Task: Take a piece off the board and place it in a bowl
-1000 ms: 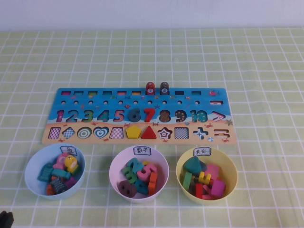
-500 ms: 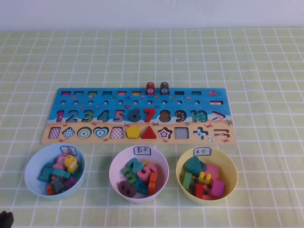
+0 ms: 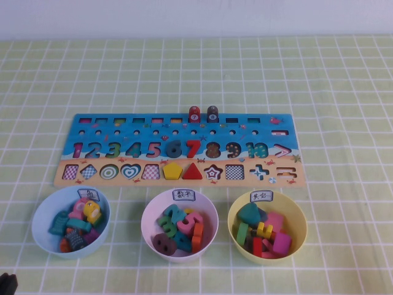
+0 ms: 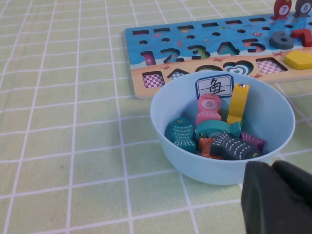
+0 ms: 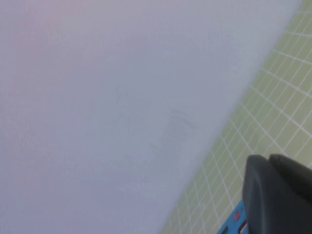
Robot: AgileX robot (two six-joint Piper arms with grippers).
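The dark brown piece marked 8 [image 3: 212, 114] stands upright in the top row of the board [image 3: 92, 130], right of the red piece marked 7 [image 3: 194, 115]. In the left wrist view the piece [image 4: 303, 7] is at the picture's edge, on the board [image 4: 146, 41]. The light blue bowl [image 3: 40, 209] holds several fish pieces at the front left. My left gripper [image 4: 273, 165] is shut and empty, low beside the near side of the bowl [image 4: 195, 168]. My right gripper [image 5: 269, 158] is shut and empty, raised and facing the wall, outside the high view.
A pale pink-white bowl [image 3: 147, 215] of number pieces and a yellow bowl [image 3: 299, 216] of shape pieces stand in front of the board. A dark part of my left arm [image 3: 6, 284] shows at the front left corner. The green checked cloth covers the table.
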